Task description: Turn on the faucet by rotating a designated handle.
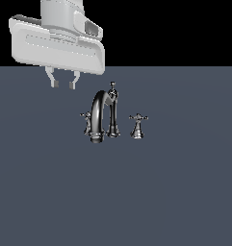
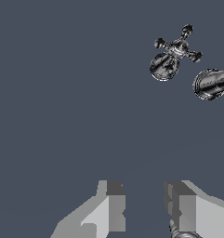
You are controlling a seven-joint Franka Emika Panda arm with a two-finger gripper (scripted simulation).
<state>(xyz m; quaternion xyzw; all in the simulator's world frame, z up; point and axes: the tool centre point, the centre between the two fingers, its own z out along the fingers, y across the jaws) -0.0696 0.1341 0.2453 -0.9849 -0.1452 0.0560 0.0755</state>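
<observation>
In the exterior view the hand (image 1: 62,84) hangs open and empty above the table (image 1: 185,192), up and to the left of the faucet (image 1: 104,115), apparently staged for a descent. The handle (image 1: 86,118) sits on the spout's left.

In the wrist view the handle (image 2: 176,46) is a dark chrome cross on a short stem, well apart from the fingers (image 2: 114,204).

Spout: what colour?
Dark, shiny chrome spout with bright highlights; shows best in the exterior view.
</observation>
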